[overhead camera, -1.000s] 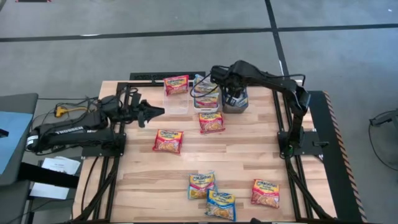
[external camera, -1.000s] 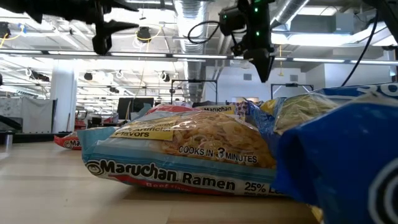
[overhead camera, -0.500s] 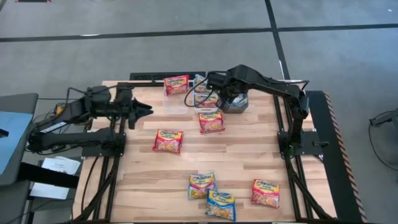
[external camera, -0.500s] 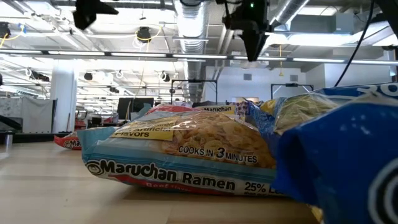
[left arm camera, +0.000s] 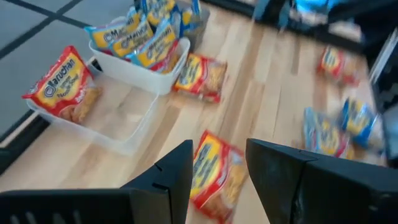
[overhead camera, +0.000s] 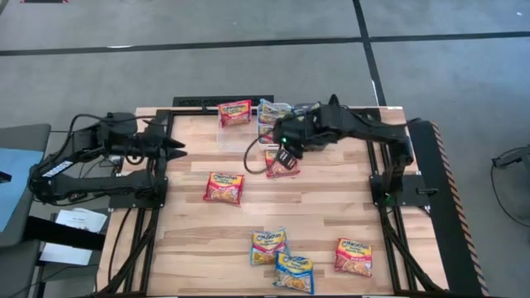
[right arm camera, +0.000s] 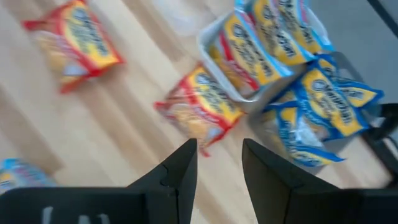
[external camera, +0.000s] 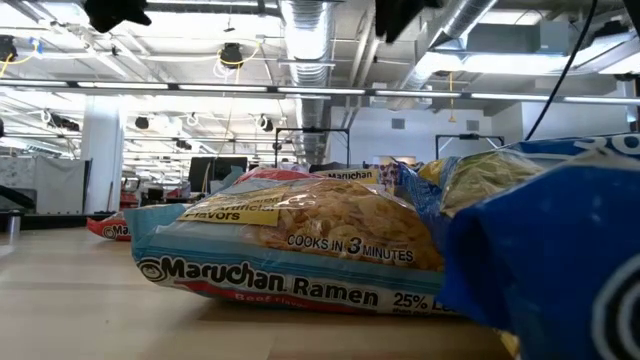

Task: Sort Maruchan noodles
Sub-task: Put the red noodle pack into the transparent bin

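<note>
- The right gripper point(overhead camera: 283, 157), jaws parted and empty, hangs above a red packet point(overhead camera: 282, 163) lying just in front of the bins at the bench's far edge.
- The white bin point(right arm camera: 249, 87) holds blue-banded packets; more sit in the grey bin point(right arm camera: 314, 152) beside it; one red packet point(left arm camera: 62, 84) rests in the clear bin point(left arm camera: 127, 134).
- The left gripper point(overhead camera: 175, 150), fingers apart and empty, waits near the left edge.
- Three packets lie loose nearer the front edge; another red one point(overhead camera: 224, 188) sits mid-bench.
- A clean pick likely calls for a straight descent, the fingers straddling the packet's short sides and closing gently so that the plastic does not slip.
</note>
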You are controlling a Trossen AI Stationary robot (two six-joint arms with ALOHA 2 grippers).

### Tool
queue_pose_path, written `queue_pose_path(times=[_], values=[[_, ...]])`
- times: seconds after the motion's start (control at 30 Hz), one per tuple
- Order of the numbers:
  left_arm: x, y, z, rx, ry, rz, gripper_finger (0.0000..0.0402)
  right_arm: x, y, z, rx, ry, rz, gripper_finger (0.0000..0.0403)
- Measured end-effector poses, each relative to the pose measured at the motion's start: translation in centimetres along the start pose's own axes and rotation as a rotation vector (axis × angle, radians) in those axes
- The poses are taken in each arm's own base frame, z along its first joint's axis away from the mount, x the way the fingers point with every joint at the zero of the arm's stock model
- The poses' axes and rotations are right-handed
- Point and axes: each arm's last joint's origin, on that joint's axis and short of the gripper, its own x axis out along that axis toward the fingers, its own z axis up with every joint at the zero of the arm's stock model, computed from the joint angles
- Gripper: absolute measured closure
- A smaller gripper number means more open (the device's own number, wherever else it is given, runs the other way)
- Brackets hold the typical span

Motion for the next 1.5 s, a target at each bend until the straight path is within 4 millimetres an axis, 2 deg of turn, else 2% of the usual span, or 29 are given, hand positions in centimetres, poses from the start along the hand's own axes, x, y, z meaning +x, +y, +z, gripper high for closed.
queue_pose_path(times=[0.2, 0.4, 0.63, 0.8, 1.2, 1.5], values=[[0.8, 0.1, -0.3, 0.089, 0.082, 0.005, 0.0266, -2.6, 2.6, -1.6, 0.031, -0.048, 0.085, 0.0253], [2.1, 0.1, 0.1, 0.113, 0.122, 0.008, 0.0266, -4.1, 4.7, -3.4, 0.096, -0.053, 0.141, 0.0253], [4.3, 0.1, 1.1, 0.151, 0.212, 0.064, 0.0263, -6.7, 5.4, -5.4, 0.218, -0.140, 0.153, 0.0253], [5.6, -0.4, 1.4, 0.069, 0.277, -0.082, 0.0262, -8.1, 5.3, -6.3, 0.248, -0.171, 0.180, 0.0253], [8.1, -2.9, 0.8, 0.047, 0.459, -0.483, 0.0257, -8.2, 5.6, -6.6, 0.253, -0.167, 0.187, 0.0253], [10.4, -3.9, 0.1, 0.170, 0.563, -0.456, 0.0232, -8.3, 5.7, -6.7, 0.243, -0.168, 0.188, 0.0253]])
